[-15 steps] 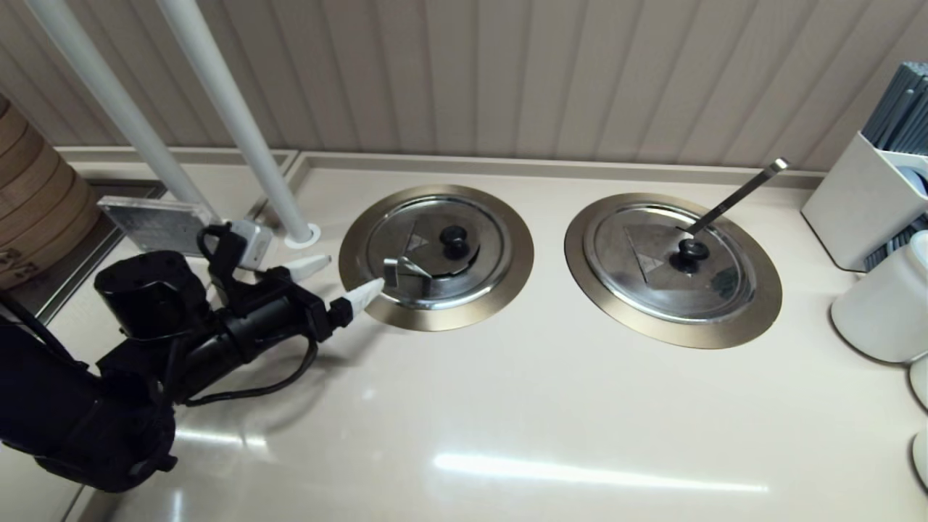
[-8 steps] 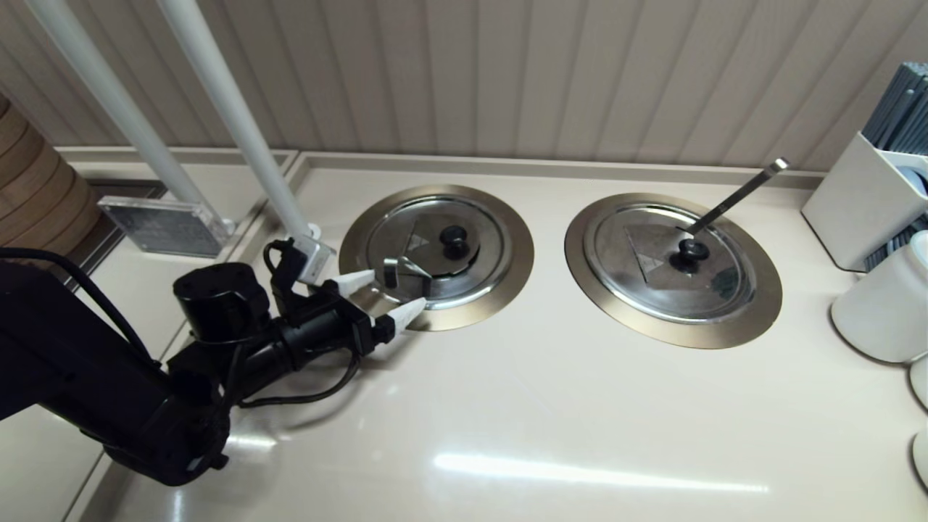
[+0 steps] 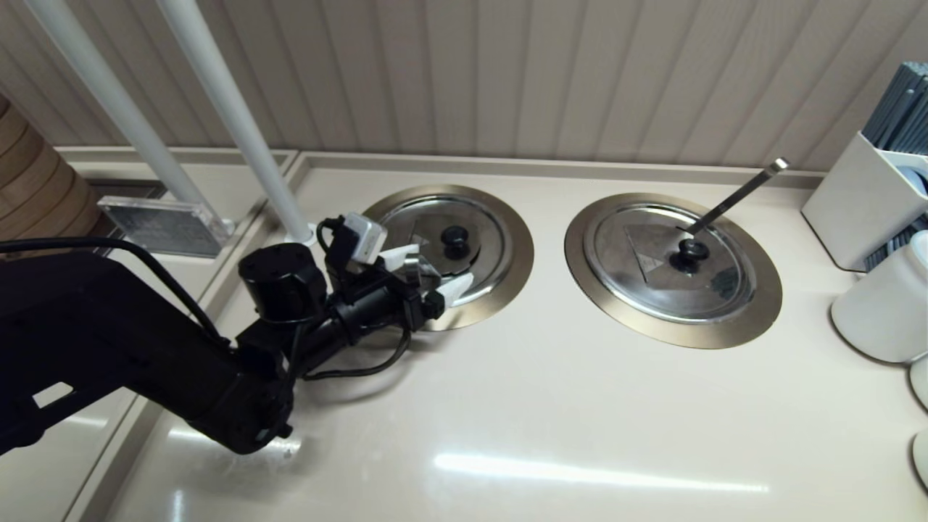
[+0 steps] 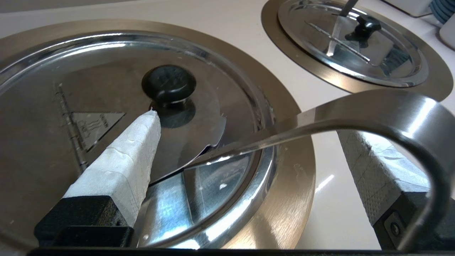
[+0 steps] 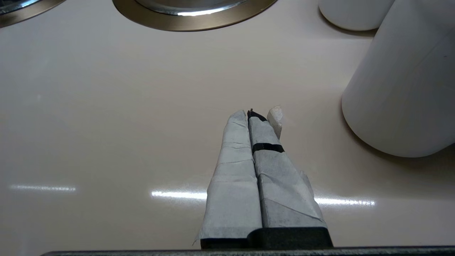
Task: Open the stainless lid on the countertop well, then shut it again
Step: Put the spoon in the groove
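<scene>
The left gripper (image 3: 435,272) has its jaws spread wide and holds nothing. They straddle the hook-ended ladle handle (image 4: 373,113), which rises out of the slot at the edge of the stainless lid (image 3: 464,217). In the left wrist view one taped finger (image 4: 131,149) points at the black knob (image 4: 169,82) and stops just short of it; the other finger sits beyond the hooked handle, over the white countertop outside the bronze rim of the well (image 3: 518,254). The lid lies flat and shut on the well, its hinge line and pale triangle mark just beside the knob.

The chief risk, as I judge it, is that hooked handle. It stands between the jaws and the knob, so a straight closing motion could pinch the handle instead of the knob, or shove the ladle and lever the flap askew. The knob is small and round, so a grip set off-centre could slip off as the flap lifts.

Beyond the well, the twin lid (image 3: 670,261) with its straight ladle handle sits well apart. The right gripper (image 5: 254,117), jaws pressed together and empty, hangs over the bare desk (image 5: 106,124) near a white container (image 5: 405,85).
</scene>
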Tool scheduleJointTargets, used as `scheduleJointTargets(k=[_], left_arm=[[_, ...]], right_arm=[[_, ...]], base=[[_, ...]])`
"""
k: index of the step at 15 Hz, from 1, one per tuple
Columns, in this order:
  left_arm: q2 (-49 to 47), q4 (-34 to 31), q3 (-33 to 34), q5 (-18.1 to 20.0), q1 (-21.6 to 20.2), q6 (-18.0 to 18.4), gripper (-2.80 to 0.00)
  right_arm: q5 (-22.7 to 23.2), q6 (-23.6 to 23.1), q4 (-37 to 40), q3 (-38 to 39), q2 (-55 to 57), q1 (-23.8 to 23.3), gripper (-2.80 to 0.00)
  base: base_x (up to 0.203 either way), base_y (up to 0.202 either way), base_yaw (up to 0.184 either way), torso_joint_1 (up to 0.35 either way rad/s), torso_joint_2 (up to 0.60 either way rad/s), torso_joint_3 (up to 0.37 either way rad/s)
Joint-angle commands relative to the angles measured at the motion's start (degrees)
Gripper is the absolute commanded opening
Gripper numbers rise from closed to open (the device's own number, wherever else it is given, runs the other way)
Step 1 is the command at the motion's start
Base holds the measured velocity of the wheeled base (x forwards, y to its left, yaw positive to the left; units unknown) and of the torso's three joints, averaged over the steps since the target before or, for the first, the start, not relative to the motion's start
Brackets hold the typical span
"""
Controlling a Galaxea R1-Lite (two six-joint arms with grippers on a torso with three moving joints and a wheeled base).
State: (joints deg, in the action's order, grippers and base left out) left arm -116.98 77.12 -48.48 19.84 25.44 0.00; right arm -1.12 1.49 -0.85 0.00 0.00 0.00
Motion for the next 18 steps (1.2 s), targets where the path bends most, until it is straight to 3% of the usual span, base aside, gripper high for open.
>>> scheduleJointTargets(k=[1, 10, 18], left_arm=[[-2.12, 0.37, -2.30, -0.41, 1.71, -0.07, 0.00], [-8.10, -1.64, -13.96, -4.70, 5.31, -0.60, 0.00], [-11.70, -9.19, -25.96, -5.33, 7.15, -1.06, 0.00]], right_arm=[[-0.02, 0.01, -0.03, 0.26, 0.00, 0.00, -2.80], [-0.02, 0.01, -0.03, 0.26, 0.00, 0.00, -2.80], [-0.02, 0.01, -0.03, 0.26, 0.00, 0.00, -2.80]], base=[[0.000, 0.000, 0.000, 0.000, 0.00, 0.000], [0.000, 0.000, 0.000, 0.000, 0.00, 0.000], [0.000, 0.000, 0.000, 0.000, 0.00, 0.000]])
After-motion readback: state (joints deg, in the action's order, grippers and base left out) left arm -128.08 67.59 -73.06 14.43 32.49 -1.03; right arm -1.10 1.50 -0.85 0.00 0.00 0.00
